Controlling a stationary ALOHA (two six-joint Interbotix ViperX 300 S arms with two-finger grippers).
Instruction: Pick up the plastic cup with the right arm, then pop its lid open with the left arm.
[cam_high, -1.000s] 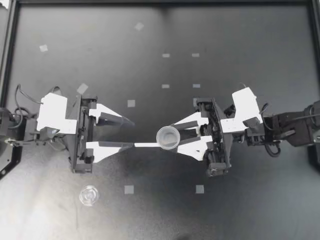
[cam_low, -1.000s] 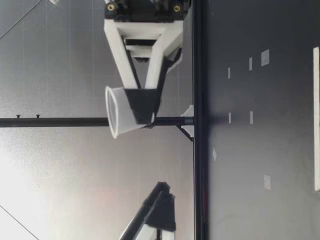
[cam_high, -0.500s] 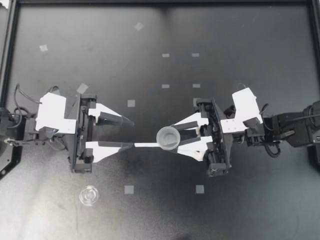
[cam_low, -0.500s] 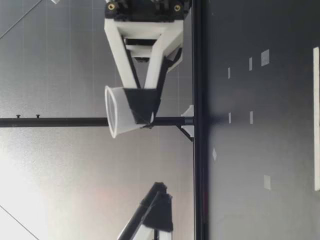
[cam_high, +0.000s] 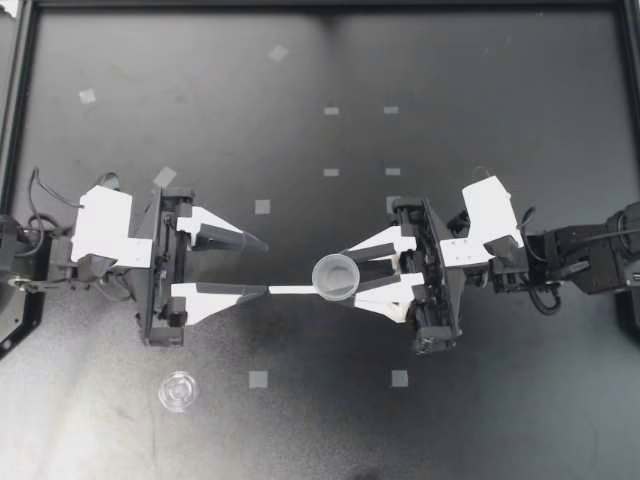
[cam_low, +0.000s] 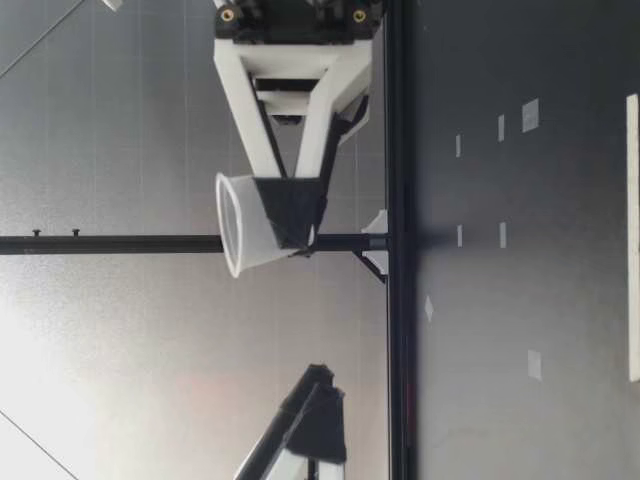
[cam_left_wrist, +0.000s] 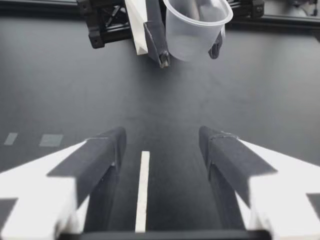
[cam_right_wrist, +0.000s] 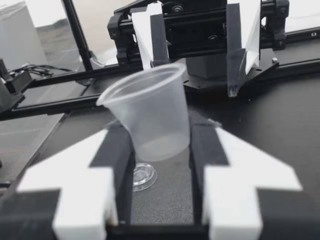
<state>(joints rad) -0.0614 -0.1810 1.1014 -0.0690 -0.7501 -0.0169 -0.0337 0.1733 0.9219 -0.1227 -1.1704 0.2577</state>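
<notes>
Left gripper (cam_high: 262, 267) and right gripper (cam_high: 338, 276): white tapered fingers (cam_high: 215, 300) faced with black pads (cam_left_wrist: 102, 155), seated on black rail carriages (cam_high: 160, 270). White angular wrist blocks (cam_high: 105, 225) behind each. Black cables (cam_high: 34, 190) loop at both wrists. Two brass-coloured screws (cam_low: 229, 14) noted on the right carriage's end.

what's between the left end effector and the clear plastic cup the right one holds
Only a thin white tape strip on the black table lies there, in the top view, between my left end effector and the clear plastic cup.
</notes>
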